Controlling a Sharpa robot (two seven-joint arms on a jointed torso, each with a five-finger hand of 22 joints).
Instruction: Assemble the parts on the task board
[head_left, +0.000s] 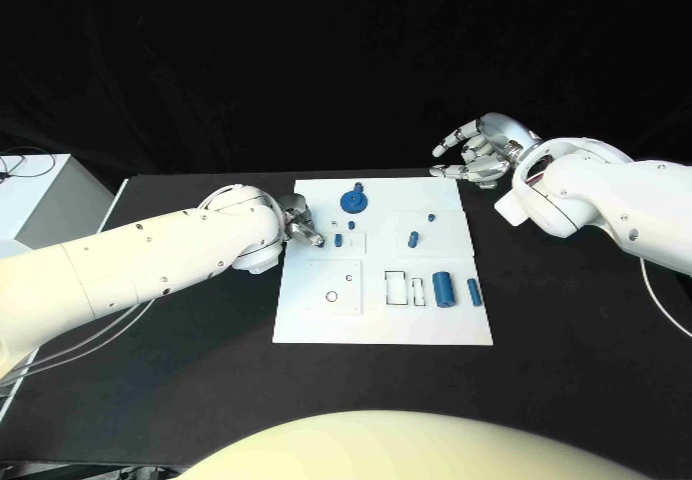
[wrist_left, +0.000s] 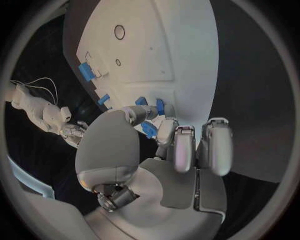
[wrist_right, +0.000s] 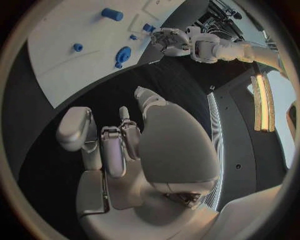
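Closest to the head camera is the left arm (head_left: 144, 260), big and white, reaching to the board's left edge. Its left hand (head_left: 302, 222) sits right at that edge with the fingers curled in toward a small blue peg (head_left: 338, 240); from the wrist cam the fingers (wrist_left: 185, 145) hang over a couple of blue pieces (wrist_left: 149, 129) right under them, but honestly I can't tell if it's actually pinching one or just hovering, the fingers hide the contact. Just past that hand, further onto the white task board (head_left: 375, 325), sits a round blue gear-looking disc (head_left: 353, 201), then another short peg (head_left: 413, 239) and a tiny one (head_left: 431, 216) beyond it. Toward the robot from the hand are a small ring outline (head_left: 335, 296), a rectangular slot (head_left: 395, 287), and two blue cylinders lying side by side, a fat one (head_left: 444, 288) and a thin one (head_left: 473, 292). Way over on the other side, the right hand (head_left: 480, 150) is lifted off the board's far right corner, fingers curled in, nothing in it. Its wrist cam shows the same, fingers (wrist_right: 112, 145) curled in over black table (head_left: 577, 340), board well apart from it.
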